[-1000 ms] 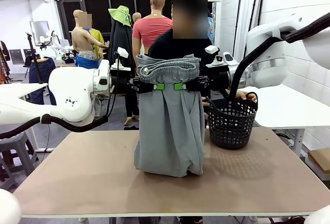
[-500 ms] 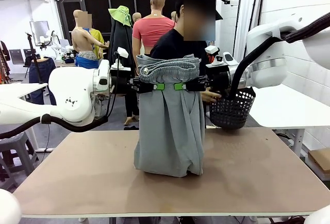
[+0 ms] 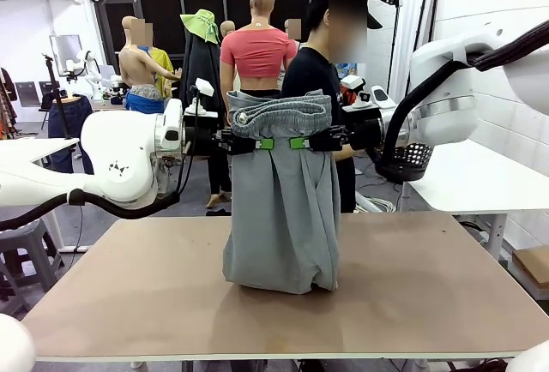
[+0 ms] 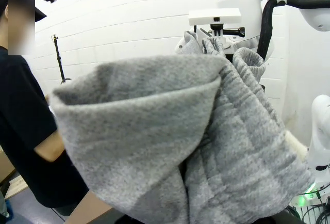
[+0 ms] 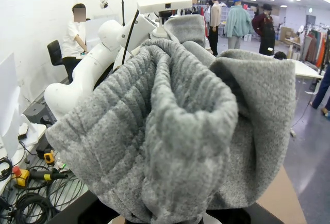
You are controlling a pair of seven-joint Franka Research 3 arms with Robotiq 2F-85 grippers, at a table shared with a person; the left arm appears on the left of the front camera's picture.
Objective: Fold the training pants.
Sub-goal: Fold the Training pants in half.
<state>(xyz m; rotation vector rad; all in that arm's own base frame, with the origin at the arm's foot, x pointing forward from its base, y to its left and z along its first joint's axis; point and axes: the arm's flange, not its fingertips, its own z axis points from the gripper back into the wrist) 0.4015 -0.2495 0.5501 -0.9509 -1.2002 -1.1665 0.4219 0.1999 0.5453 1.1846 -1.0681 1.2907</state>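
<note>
The light grey training pants (image 3: 283, 209) hang upright over the middle of the table, waistband up, their lower end bunched on the tabletop. My left gripper (image 3: 257, 143) is shut on the waistband from the left, and my right gripper (image 3: 302, 142) is shut on it from the right, the two close together just below the gathered elastic. In the left wrist view the grey fabric (image 4: 206, 146) hides my fingers. The ribbed waistband (image 5: 170, 131) in the right wrist view covers the fingers too.
A person in a black shirt (image 3: 322, 76) stands behind the pants at the far side, carrying a black mesh basket (image 3: 403, 159) away to the right, above a white side table (image 3: 480, 175). Bare brown tabletop (image 3: 129, 295) lies on both sides of the pants.
The person has lifted the black mesh basket off the table's right side and carried it up and to the right. Both arms and the pants have stayed still.
</note>
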